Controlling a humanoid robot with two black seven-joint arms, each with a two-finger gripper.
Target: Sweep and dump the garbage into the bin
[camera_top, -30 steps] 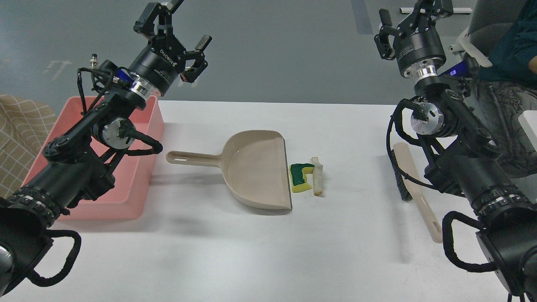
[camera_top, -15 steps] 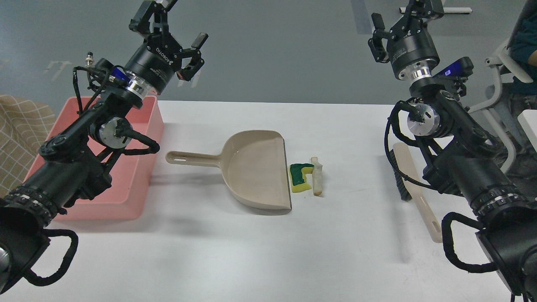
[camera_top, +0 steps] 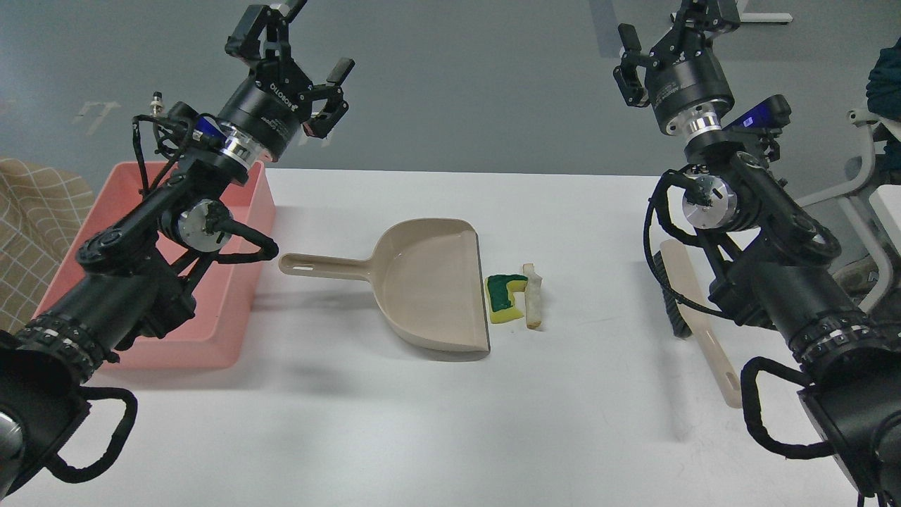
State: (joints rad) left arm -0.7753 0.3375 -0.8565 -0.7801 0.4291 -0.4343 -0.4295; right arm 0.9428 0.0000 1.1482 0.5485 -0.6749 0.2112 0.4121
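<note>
The yellow sponge piece with a green top (camera_top: 505, 298) and the white bread wedge (camera_top: 533, 296) lie side by side on the white table, just right of the open edge of the beige dustpan (camera_top: 431, 283). The pink bin (camera_top: 211, 331) stands at the table's left, partly hidden by my left arm. My left gripper (camera_top: 310, 39) is open and empty, raised above the bin's far right corner. My right gripper (camera_top: 665, 21) is open and empty, raised high above the table's far right.
A beige brush with dark bristles (camera_top: 704, 331) lies at the right of the table, partly under my right arm. The dustpan's handle (camera_top: 317, 266) points left toward the bin. A checked cloth (camera_top: 28, 232) is at the far left. A chair and a person (camera_top: 883, 77) are at the right edge.
My right gripper has shifted slightly left and down. My left gripper has wavered and sits about where it was. The person at the right has moved away. Garbage, dustpan and brush have not moved.
</note>
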